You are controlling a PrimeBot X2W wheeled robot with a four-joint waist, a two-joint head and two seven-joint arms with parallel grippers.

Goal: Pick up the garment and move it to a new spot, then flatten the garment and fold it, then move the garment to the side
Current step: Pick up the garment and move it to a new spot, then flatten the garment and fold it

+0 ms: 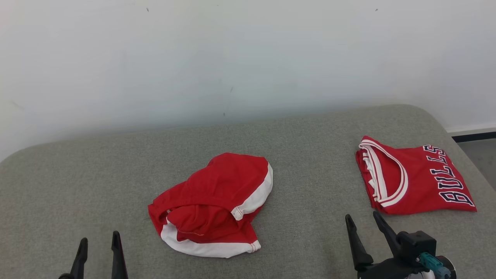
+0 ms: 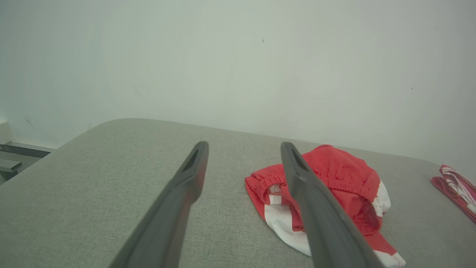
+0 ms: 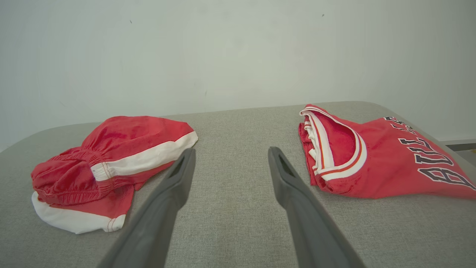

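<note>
The garment (image 1: 211, 201), a crumpled pair of red shorts with white trim, lies in a heap on the grey padded surface (image 1: 302, 135), near the middle and toward the front. The left wrist view has the shorts (image 2: 342, 171) partly behind the right-hand finger. In the right wrist view they (image 3: 111, 149) sit at the left. My left gripper (image 1: 99, 238) (image 2: 244, 145) is open and empty, at the front left, apart from the heap. My right gripper (image 1: 362, 215) (image 3: 231, 150) is open and empty too, at the front right between the shorts and a jersey.
A folded red jersey (image 1: 418, 182) (image 3: 379, 156) with dark lettering lies at the right end of the surface; its edge (image 2: 455, 186) shows in the left wrist view. A pale wall (image 1: 248, 58) rises behind. The surface drops off at the right to the floor (image 1: 480, 155).
</note>
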